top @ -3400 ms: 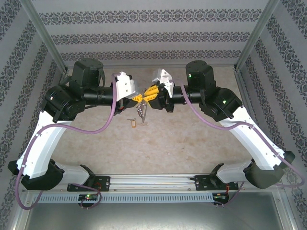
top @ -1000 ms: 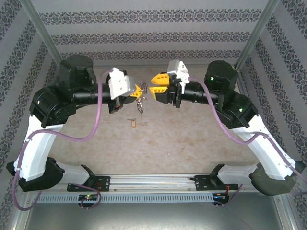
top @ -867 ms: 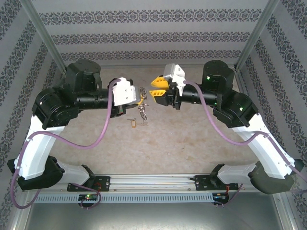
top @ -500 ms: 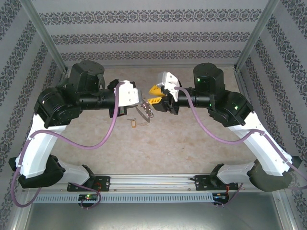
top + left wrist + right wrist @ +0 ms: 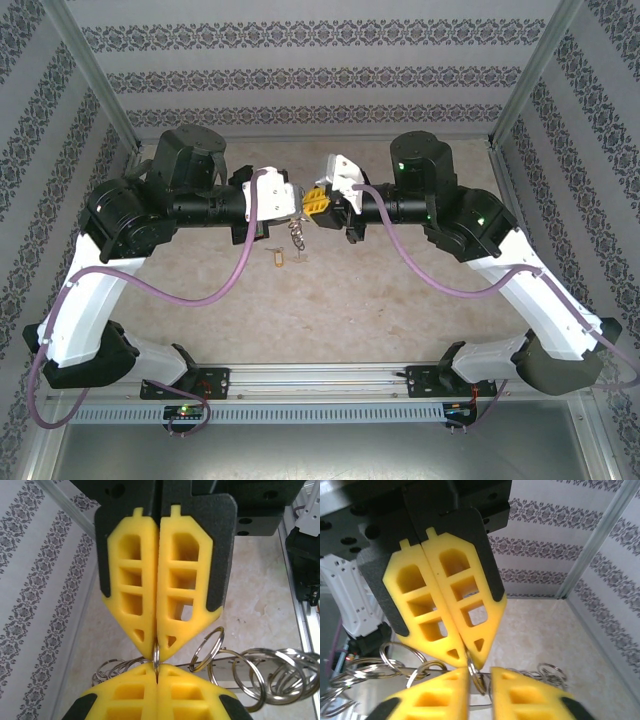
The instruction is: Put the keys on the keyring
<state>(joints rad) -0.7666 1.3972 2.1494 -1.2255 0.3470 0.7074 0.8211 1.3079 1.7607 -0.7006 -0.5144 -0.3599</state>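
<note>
End effectors — left (image 5: 156, 647), right (image 5: 466, 657) — tip-to-tip, tight on keyring (image 5: 156, 656); keys (image 5: 295, 236) lengthwise downward.

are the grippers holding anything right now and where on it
Both are. The left gripper and the right gripper each pinch the same thin metal ring by its rim, fingertips meeting from opposite sides; the bunch hangs below.

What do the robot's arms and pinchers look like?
The left arm and right arm have white shells and black joints; green lights glow on the right. A purple cable loops along each. The left gripper and right gripper each carry two yellow wedge-shaped fingers with cut-out windows on black plates.
</note>
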